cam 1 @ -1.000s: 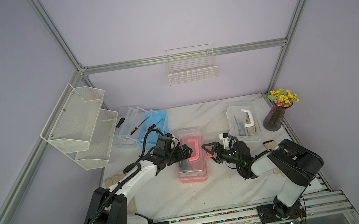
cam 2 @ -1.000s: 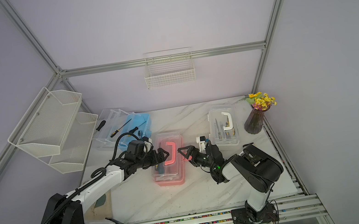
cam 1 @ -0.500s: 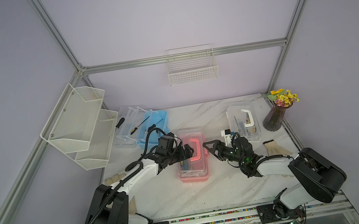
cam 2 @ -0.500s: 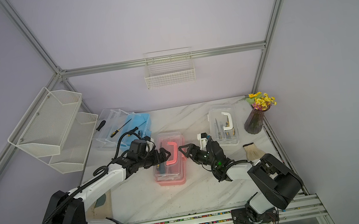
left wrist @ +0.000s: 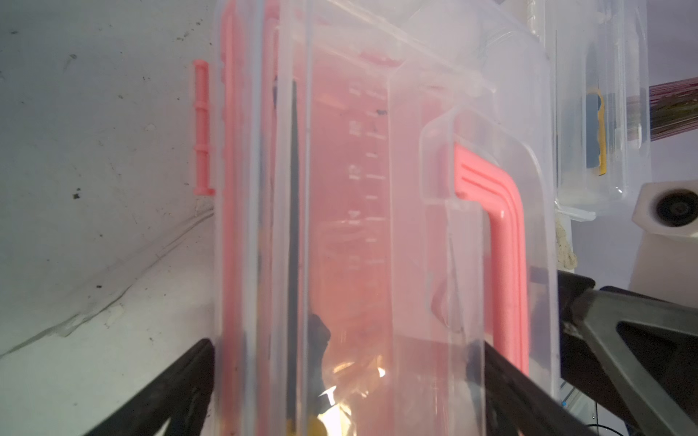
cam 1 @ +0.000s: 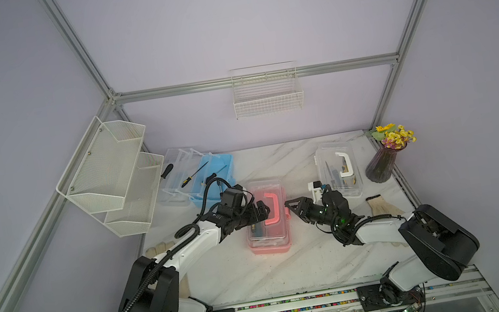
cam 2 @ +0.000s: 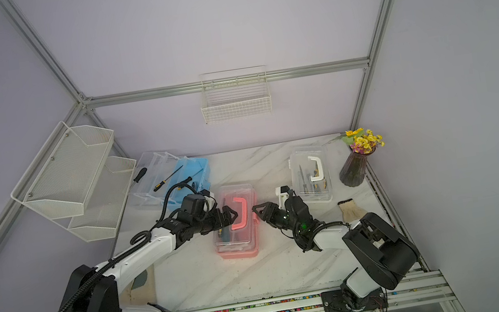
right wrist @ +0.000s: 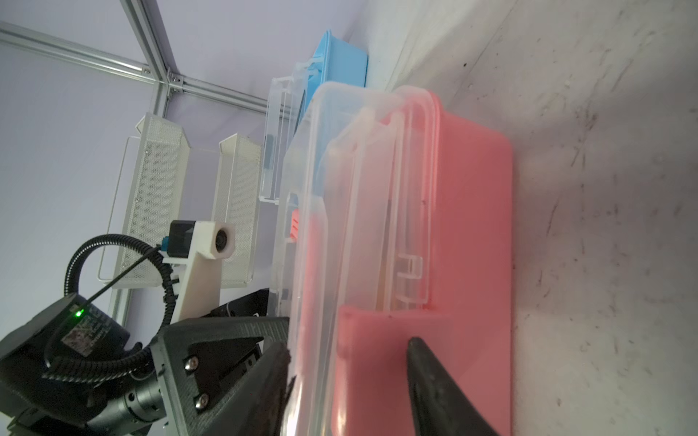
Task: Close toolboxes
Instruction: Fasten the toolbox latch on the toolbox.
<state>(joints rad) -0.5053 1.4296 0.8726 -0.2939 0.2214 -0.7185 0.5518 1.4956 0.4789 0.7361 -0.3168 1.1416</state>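
Marble table (cam 1: 291, 268), pink toolbox (cam 1: 269, 249), blue toolbox (cam 1: 223, 170), white toolbox (cam 1: 327, 168), vase (cam 1: 380, 167), glove (cam 1: 381, 206)

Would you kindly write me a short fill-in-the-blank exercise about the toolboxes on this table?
The open toolbox has a ____ base.
The left gripper and right gripper are both at the middle toolbox, whose handle is ____.
The vase stands nearest the ____-handled toolbox.
Missing: blue; pink; white.

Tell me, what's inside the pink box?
Through the clear lid of the pink toolbox show a long dark tool and something yellow. The left gripper and pink handle cover the rest.
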